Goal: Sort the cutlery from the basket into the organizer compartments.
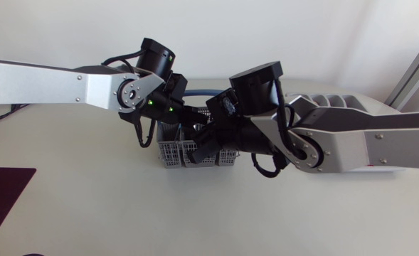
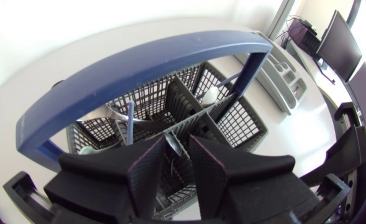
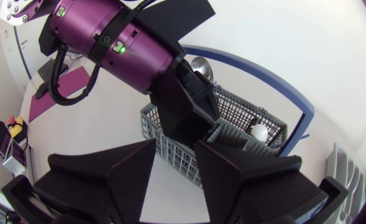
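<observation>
The left gripper dips into the basket, fingers slightly apart, while the right gripper hovers beside it, spread.

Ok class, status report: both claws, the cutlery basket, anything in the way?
Left claw low over basket, grip unclear. Right claw open beside it. Blue handle arches overhead.

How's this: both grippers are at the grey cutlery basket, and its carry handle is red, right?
Wrong colour: the carry handle is blue, as the left wrist view shows. The left gripper and right gripper are both at the grey cutlery basket.
</observation>
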Motion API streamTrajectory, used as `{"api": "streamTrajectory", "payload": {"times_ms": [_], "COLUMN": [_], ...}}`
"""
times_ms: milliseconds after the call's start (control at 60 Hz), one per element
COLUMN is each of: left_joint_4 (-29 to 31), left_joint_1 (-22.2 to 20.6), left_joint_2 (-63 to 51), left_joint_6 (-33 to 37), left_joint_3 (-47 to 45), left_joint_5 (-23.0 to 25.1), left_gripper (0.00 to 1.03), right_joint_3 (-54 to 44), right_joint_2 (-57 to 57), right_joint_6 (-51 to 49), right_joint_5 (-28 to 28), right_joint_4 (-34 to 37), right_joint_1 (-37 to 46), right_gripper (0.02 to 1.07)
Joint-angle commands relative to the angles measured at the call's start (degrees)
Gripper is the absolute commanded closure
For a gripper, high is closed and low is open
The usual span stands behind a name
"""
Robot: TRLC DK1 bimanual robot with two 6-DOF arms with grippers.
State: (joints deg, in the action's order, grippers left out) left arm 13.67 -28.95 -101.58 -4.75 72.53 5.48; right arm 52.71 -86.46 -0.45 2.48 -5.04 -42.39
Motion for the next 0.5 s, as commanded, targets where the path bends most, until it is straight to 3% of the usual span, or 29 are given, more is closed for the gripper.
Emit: {"api": "streamTrajectory", "payload": {"times_ms": [0, 483], "left_joint_4": [1.1, 2.9], "left_joint_1": [0.4, -0.9], "left_joint_2": [-2.4, -5.7], "left_joint_6": [-1.6, -1.8], "left_joint_3": [2.2, 4.5], "left_joint_5": [-0.4, -2.5], "left_gripper": [0.74, 0.77], "right_joint_3": [-1.3, -1.4], "right_joint_2": [0.8, 0.7], "right_joint_6": [0.0, 0.0], "right_joint_5": [-0.5, -0.7], "right_joint_4": [-1.0, -1.4], "right_joint_1": [-0.3, -0.4], "right_gripper": [0.59, 0.59]}}
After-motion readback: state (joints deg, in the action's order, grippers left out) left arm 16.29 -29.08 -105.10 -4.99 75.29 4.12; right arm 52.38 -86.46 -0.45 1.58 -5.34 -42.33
